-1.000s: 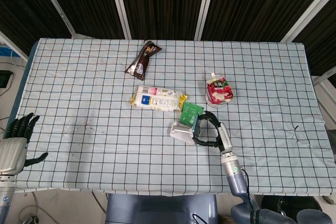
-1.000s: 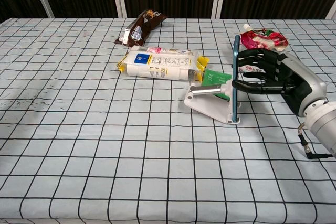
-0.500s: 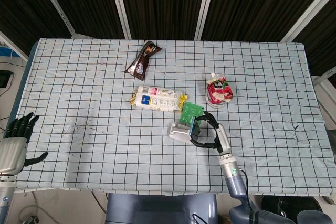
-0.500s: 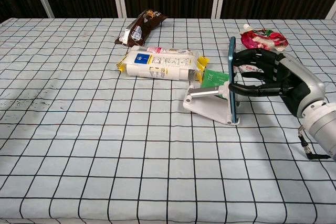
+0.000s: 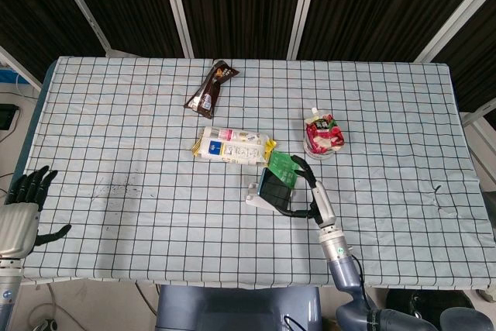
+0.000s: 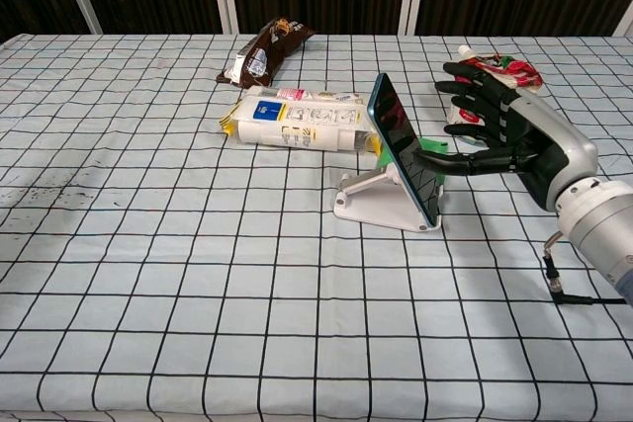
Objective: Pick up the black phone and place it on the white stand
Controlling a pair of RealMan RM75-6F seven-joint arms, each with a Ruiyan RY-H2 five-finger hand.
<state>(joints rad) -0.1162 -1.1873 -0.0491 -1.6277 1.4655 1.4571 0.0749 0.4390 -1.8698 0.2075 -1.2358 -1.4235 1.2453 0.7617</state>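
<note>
The right hand point(image 6: 514, 140) has its fingers point(image 6: 465, 91) spread, only the lowest one reaching the screen of the black phone point(image 6: 404, 150), which leans tilted back on the white stand point(image 6: 381, 203); whether anything is gripped cannot be told, and the step in hand, releasing, is best done by drawing straight away from the stand without nudging it. The phone lies just left of the fingers, the stand beneath it on the desk point(image 6: 148, 274). The left hand point(image 5: 23, 211), far left of the stand, holds nothing, fingers apart.
</note>
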